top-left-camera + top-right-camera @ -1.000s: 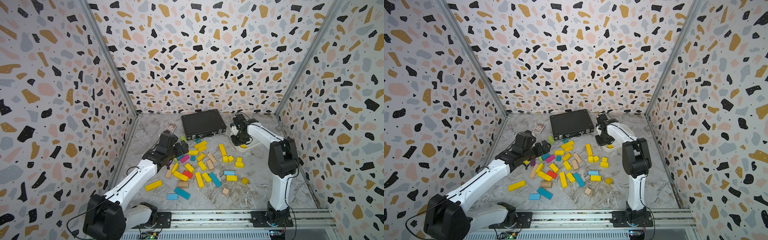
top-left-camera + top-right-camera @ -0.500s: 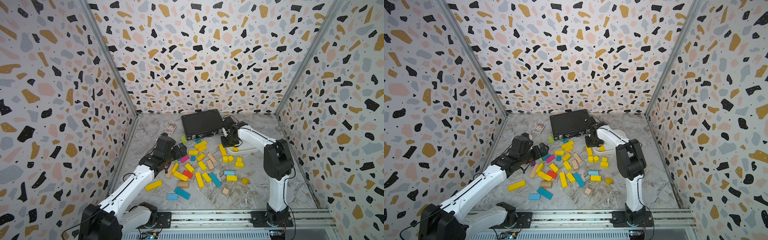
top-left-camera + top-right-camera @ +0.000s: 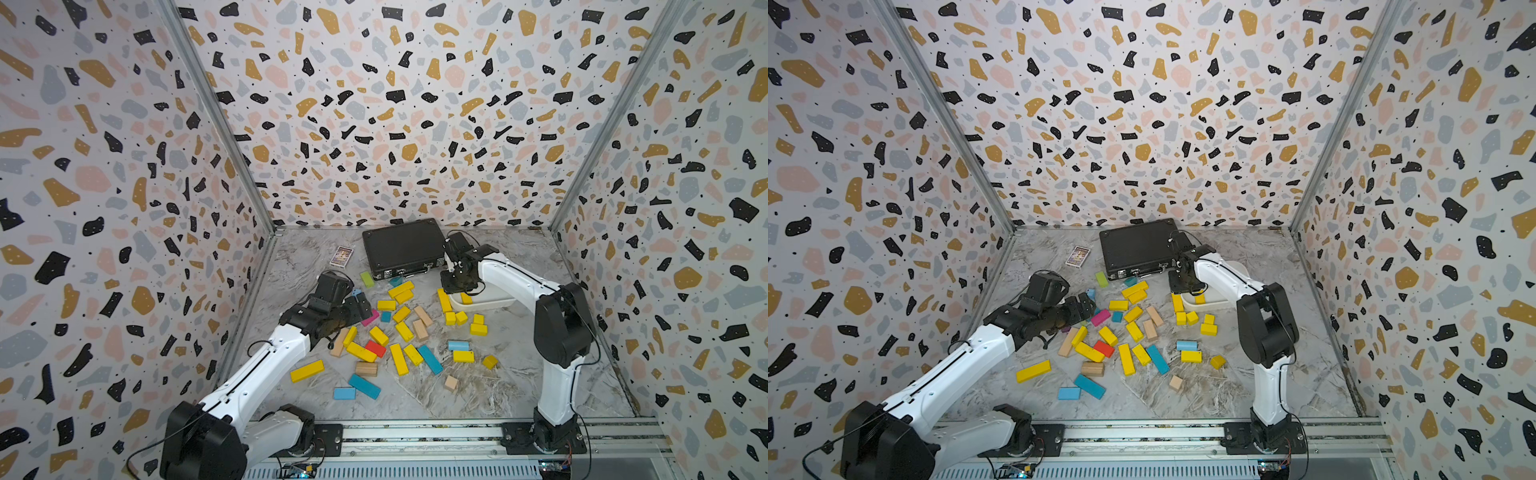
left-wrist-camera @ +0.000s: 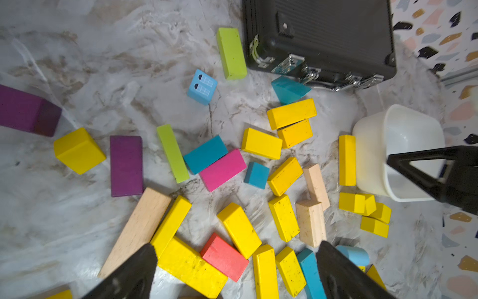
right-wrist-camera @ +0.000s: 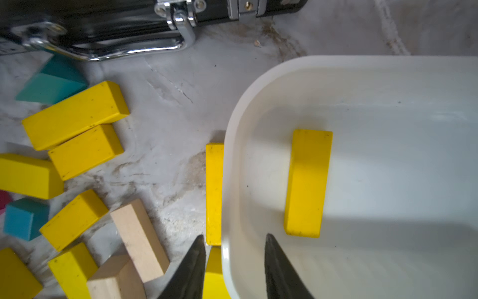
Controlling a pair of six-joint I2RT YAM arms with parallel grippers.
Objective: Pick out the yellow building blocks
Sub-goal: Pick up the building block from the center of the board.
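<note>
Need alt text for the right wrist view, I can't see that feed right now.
One yellow block lies flat inside the white tub, with the right gripper open over its rim. Outside, a yellow bar lies beside the tub wall; more yellow blocks, tan blocks and a black case lie nearby.

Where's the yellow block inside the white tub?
Right wrist view: the rectangular yellow wooden block lies flat in the white plastic tub on the robot's right, near the wall facing the block pile, ahead of the open right end effector.
</note>
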